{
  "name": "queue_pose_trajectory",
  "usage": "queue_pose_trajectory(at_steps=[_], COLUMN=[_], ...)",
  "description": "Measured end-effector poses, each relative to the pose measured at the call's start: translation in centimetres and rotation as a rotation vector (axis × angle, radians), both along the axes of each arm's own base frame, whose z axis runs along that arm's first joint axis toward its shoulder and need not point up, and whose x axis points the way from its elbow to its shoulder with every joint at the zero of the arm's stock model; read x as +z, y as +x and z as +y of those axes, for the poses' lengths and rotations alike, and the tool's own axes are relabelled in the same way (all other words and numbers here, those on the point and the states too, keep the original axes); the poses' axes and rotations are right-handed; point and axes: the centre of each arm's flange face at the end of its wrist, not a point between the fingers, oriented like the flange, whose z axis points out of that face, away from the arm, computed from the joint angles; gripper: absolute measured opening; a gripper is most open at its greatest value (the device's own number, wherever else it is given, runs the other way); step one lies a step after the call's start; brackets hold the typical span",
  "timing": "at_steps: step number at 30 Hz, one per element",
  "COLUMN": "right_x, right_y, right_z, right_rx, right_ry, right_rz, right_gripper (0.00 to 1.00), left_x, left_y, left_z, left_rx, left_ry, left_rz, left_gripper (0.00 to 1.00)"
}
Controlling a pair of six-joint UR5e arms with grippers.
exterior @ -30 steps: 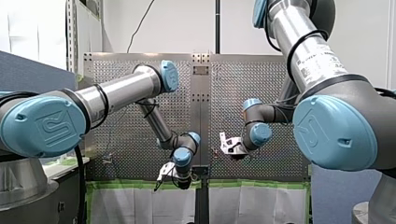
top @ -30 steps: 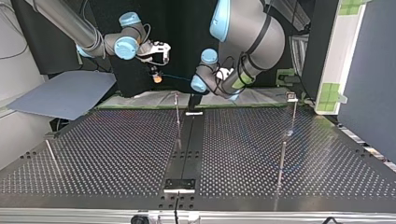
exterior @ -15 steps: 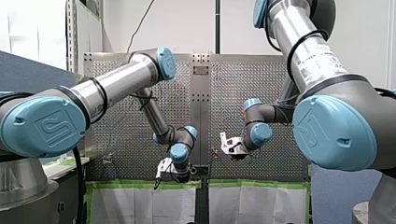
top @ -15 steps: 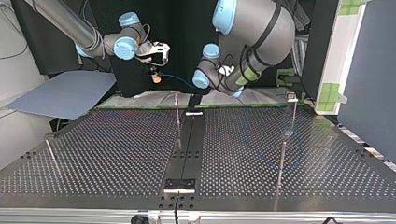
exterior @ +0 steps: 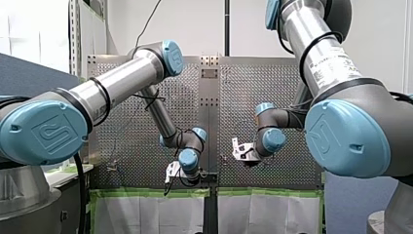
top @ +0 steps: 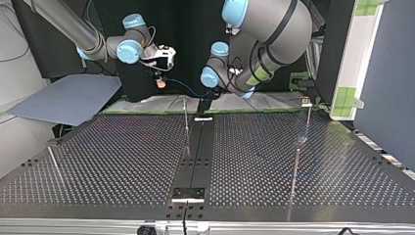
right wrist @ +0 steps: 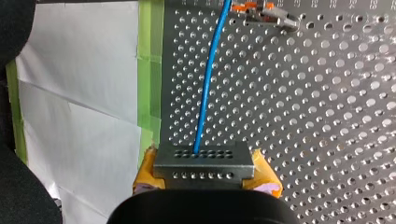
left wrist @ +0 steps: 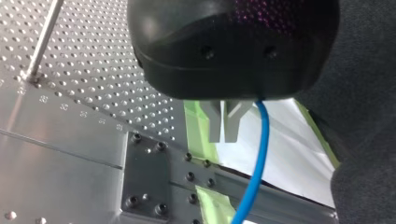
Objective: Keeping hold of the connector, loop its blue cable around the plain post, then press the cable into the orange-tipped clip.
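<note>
Done so far: the right pincer (right wrist: 205, 179) has the connector (right wrist: 204, 158) in its grip, so the "keep hold" part looks fine
Loop: not done yet; in the top view the blue cable (right wrist: 208, 79) hangs in the air between the two pincers, up over the far edge of the table (top: 122, 161), and it goes around nothing
Closest post: a thin post (top: 186, 125) stands near the middle of the far edge, under the hanging cable and apart from it
Clip: the orange-tipped clip (right wrist: 261, 13) sits on top of a post, far ahead of the right pincer; in the right wrist view the cable passes by its orange end, but I think the cable is up in the air there and not pushed in
Left to do: both big steps, I think: first the loop around the post, then the push into the clip
Right pincer: its yellow pads (right wrist: 145, 171) sit on the two sides of the metal connector and pinch it; they are only as far apart as the connector is wide
Where the cable starts: it comes out of a hole in the top of the connector and runs away toward the clip
Left pincer (left wrist: 227, 122): its two metal fingers (left wrist: 219, 123) are pressed together; the blue cable runs down just beside them, and I cannot tell if they pinch it
</note>
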Motion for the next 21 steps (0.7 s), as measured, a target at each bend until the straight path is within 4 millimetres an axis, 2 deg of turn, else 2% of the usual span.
queue_pose_trajectory(at_steps=[7, 16, 21], right_x=[0.1, 0.1, 0.1], right_y=[-0.6, -1.3, -1.8], right_z=[-0.6, -1.2, -1.6], right_rx=[-0.016, -0.031, -0.043], right_ry=[0.006, 0.010, 0.011], right_rz=[0.002, 0.004, 0.005], right_gripper=[0.00, 0.00, 0.00], left_x=[0.0, 1.3, 1.5], left_y=[-0.8, -2.0, -2.4], left_z=[0.0, 0.0, -1.1], left_rx=[0.020, 0.033, 0.016], left_ry=[-0.020, -0.055, -0.084], left_rz=[-0.047, -0.108, -0.153], left_gripper=[0.00, 0.00, 0.00])
